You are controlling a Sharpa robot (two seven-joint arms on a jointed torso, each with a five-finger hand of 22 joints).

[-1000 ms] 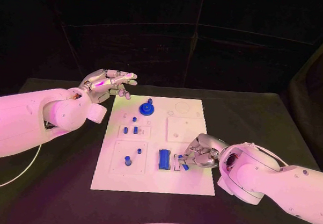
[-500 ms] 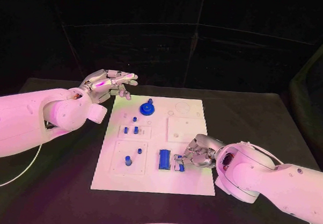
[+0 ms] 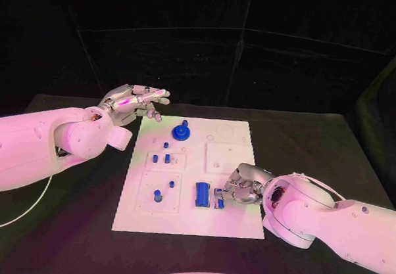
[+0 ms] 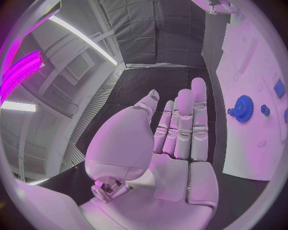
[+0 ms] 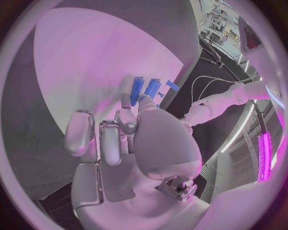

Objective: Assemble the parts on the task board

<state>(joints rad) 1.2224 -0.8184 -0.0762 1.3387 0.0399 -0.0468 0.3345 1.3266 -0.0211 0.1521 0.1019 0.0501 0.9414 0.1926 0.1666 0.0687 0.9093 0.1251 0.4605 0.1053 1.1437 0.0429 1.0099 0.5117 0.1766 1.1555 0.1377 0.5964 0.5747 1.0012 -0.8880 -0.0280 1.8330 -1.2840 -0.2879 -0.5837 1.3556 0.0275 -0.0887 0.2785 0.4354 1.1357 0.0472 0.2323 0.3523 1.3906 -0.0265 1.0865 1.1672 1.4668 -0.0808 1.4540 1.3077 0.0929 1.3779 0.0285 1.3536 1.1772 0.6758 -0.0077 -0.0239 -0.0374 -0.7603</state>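
The white task board (image 3: 232, 220) lies in the middle of the black table. On it are a blue gear (image 3: 180, 132), several small blue pegs (image 3: 162, 159) and a long blue block (image 3: 200, 195). My right hand (image 3: 242, 186) is low over the board's right side and pinches a small blue part (image 3: 219, 201) right beside the block. In the right wrist view the small blue part (image 5: 152, 88) shows at the fingertips (image 5: 126, 113), next to the block (image 5: 137, 90). My left hand (image 3: 132, 100) hovers open off the board's far left corner, holding nothing; its fingers (image 4: 183, 124) are straight.
Bare black table (image 3: 330, 151) surrounds the board on all sides. A white cable (image 3: 8, 219) trails across the table at the near left. Recessed square panels (image 3: 223, 158) mark both halves of the board.
My right hand has shifted slightly left with the small blue part, bringing it closer to the long block. The left hand has barely moved.
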